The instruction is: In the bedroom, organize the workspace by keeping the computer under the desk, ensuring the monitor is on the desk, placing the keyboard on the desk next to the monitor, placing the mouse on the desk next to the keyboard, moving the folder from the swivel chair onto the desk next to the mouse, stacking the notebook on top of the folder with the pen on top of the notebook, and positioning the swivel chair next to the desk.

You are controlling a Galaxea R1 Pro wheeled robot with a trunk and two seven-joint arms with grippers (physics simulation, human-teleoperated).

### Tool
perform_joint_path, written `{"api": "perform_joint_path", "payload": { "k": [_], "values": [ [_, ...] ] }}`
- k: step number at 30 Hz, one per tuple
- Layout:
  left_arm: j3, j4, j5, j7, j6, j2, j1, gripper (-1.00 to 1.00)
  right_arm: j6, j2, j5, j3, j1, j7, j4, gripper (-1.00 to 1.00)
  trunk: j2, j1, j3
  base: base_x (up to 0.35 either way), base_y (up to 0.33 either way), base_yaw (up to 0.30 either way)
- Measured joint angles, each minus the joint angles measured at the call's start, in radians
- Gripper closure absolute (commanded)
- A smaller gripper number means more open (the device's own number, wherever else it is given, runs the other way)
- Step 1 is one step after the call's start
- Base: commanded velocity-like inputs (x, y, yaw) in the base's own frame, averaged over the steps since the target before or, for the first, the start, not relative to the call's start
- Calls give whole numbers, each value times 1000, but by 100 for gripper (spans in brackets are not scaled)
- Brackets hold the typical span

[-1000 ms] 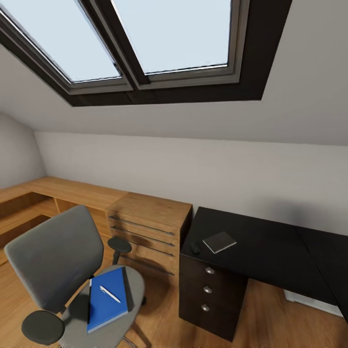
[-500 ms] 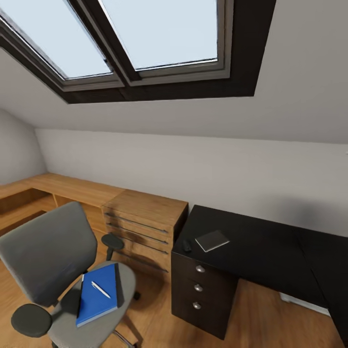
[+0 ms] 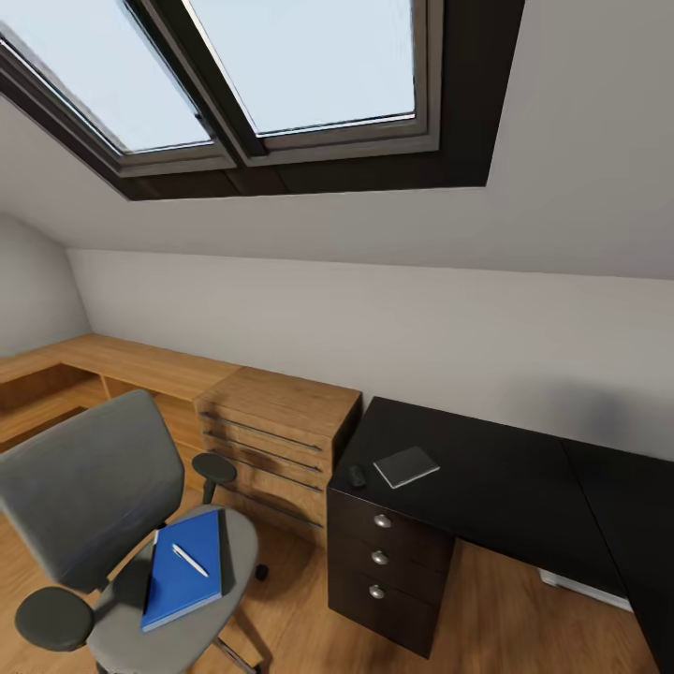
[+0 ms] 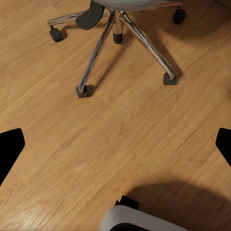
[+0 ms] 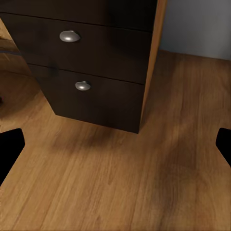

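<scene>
A long black desk stood against the pale wall under the sloped skylight, its drawer block with round knobs at the near end; the right wrist view looked at two of those drawers above the wooden floor. Just beside that end stood a light wooden chest with bar handles. The swivel chair sat apart from the desk, in front of the chest, and its chrome star base with casters showed in the left wrist view. A pale low shape at the floor under the desk's far part was too cut off to identify. The blue folder lay flat on the chair's seat with the white pen resting on top of it. The dark grey notebook lay on the desk near the drawer end, and a small dark object sat just beside it at the desk's edge. The left gripper and the right gripper each had their fingertips spread wide at the frame edges, holding nothing
</scene>
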Motion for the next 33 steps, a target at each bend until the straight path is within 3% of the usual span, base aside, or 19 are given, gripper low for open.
{"api": "perform_joint_path", "payload": {
  "k": [21, 26, 33],
  "values": [
    [0, 0, 1, 2, 3, 0, 0, -100, 16, -6, 10, 1, 0, 0, -3, -100, 0, 0, 0, 45, 0, 246],
    [1, 0, 1, 2, 3, 0, 0, -100, 16, -6, 56, 0, 0, -1, -3, -100, 0, 0, -2, 230, 0, 269],
    [1, 0, 1, 2, 3, 1, 0, -100, 16, -6, 60, -1, 0, -1, -3, -100, 0, 0, -5, 22, 0, 269]
  ]
}}
